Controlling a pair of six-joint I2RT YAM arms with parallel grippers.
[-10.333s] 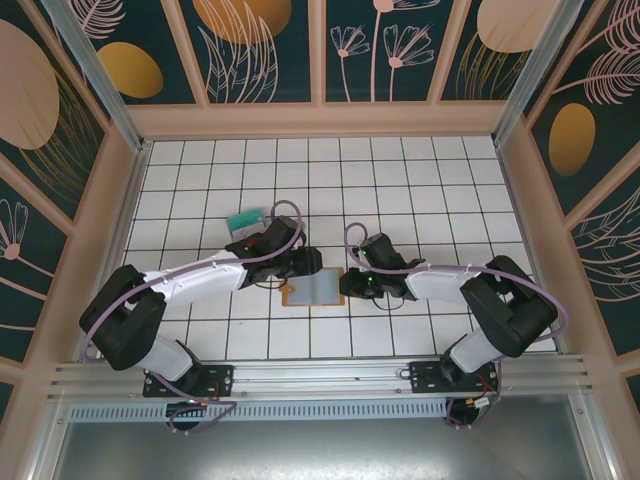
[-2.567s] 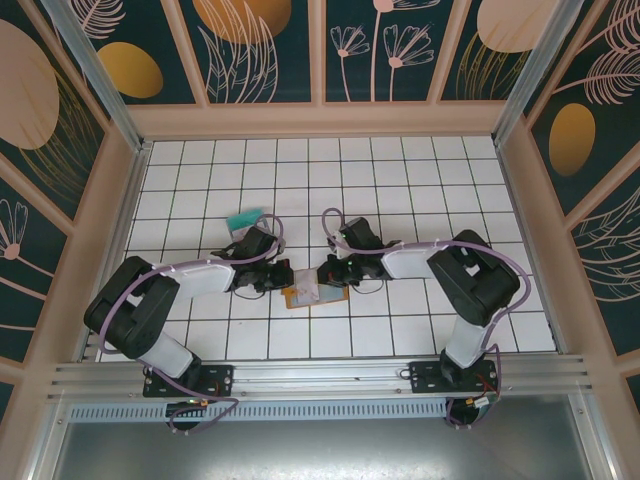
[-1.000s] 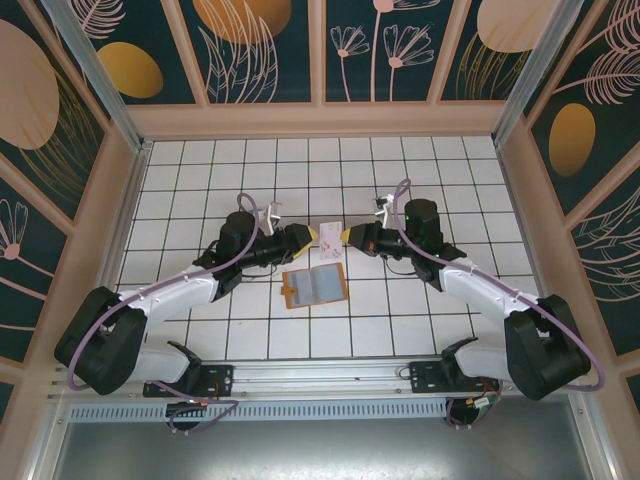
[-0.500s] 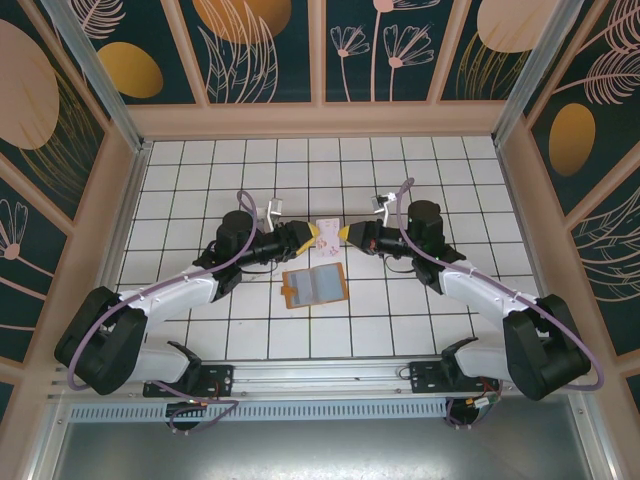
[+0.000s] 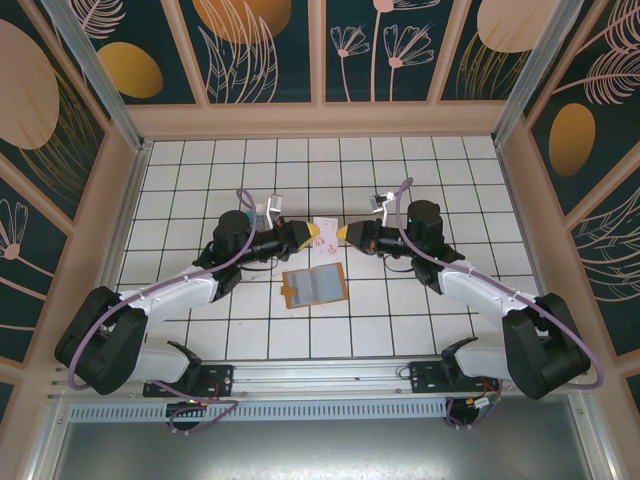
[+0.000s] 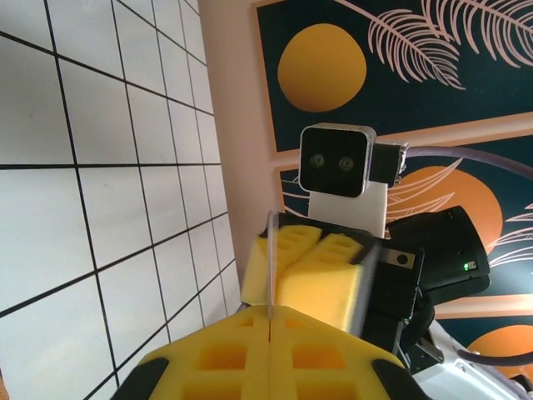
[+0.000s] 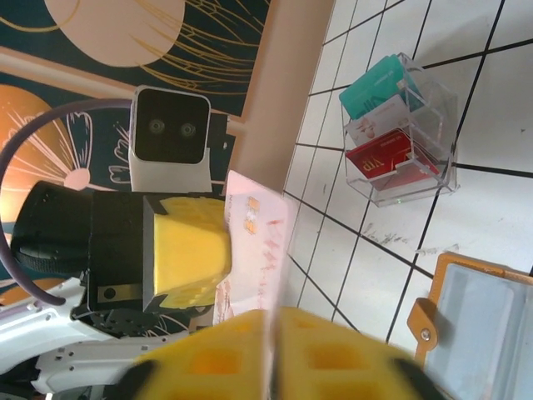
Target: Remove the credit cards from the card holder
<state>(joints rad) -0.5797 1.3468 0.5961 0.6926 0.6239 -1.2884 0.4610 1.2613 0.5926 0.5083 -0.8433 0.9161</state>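
Both of your arms had lifted off the card holder [image 5: 315, 287] since the frame a couple of seconds back, when the two hands were down on it; over the last half second they barely shifted. In the top view, your left hand [image 5: 308, 232] was raised above the counter [image 5: 190, 180], its yellow fingers pressed together on the left edge of a pale credit card [image 5: 326, 227]. The left wrist view showed that card edge-on, pinched in the seam between the fingers. The card hung in the air between the two hands and showed just beyond the holder. The holder lay open and flat on the counter, grey sleeves up, with neither hand touching it. Your right hand [image 5: 346, 233] met the card from the other side and was opening to let go of its edge. In the right wrist view the card's face carried pink print. To its right a clear stand [image 7: 441, 108] stood on the counter holding a teal card [image 7: 375, 83], a white card [image 7: 375, 127] and a red card [image 7: 387, 158], with a corner of the open holder near it.
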